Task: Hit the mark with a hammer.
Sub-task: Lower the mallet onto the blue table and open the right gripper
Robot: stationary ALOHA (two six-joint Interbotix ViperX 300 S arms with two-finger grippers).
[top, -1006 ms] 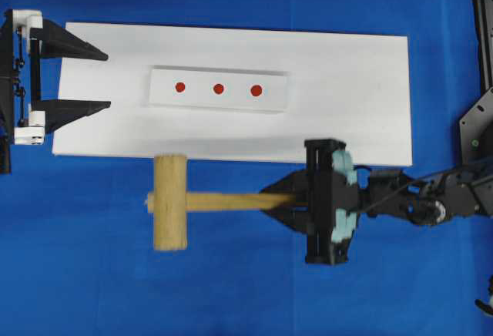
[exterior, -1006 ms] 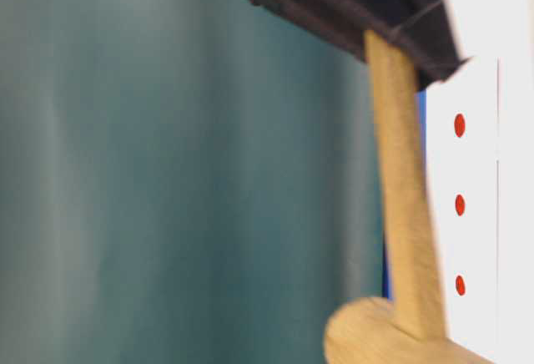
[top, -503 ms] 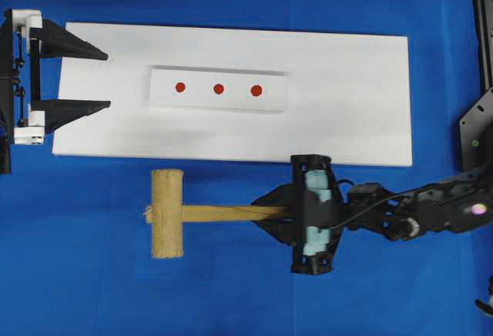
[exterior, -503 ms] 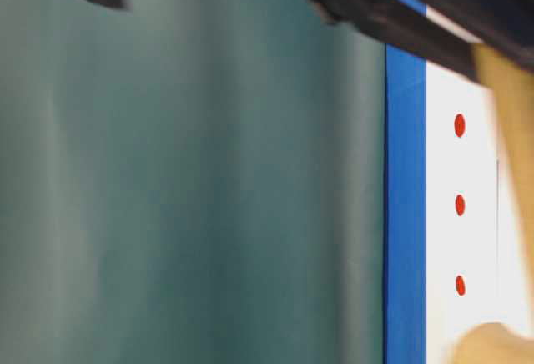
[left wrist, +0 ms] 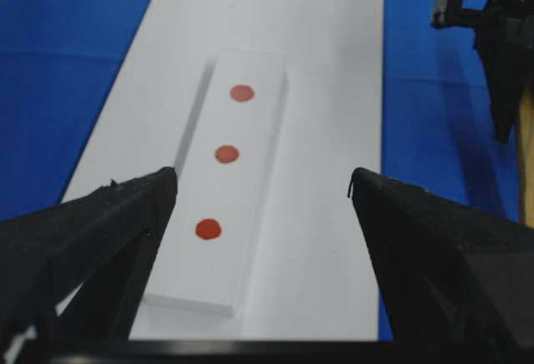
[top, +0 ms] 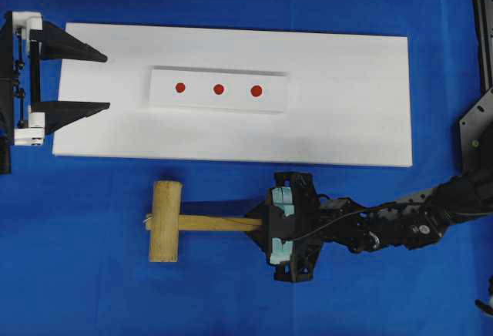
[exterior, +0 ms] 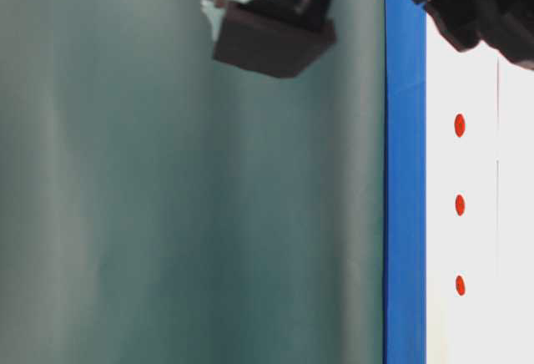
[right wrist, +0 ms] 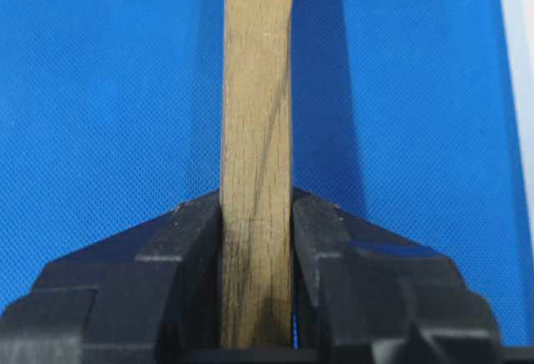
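Board lies across upper table. Small plate sits on board, left of centre, three marks in a row on it. Hammer lies on table below board, head left, handle running right into right gripper. Left gripper at board's left edge.

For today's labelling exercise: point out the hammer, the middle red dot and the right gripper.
hammer [top: 166, 221], overhead view, on its head.
middle red dot [top: 219, 89], overhead view, its centre.
right gripper [right wrist: 256, 239], right wrist view, between fingertips clamping the handle.
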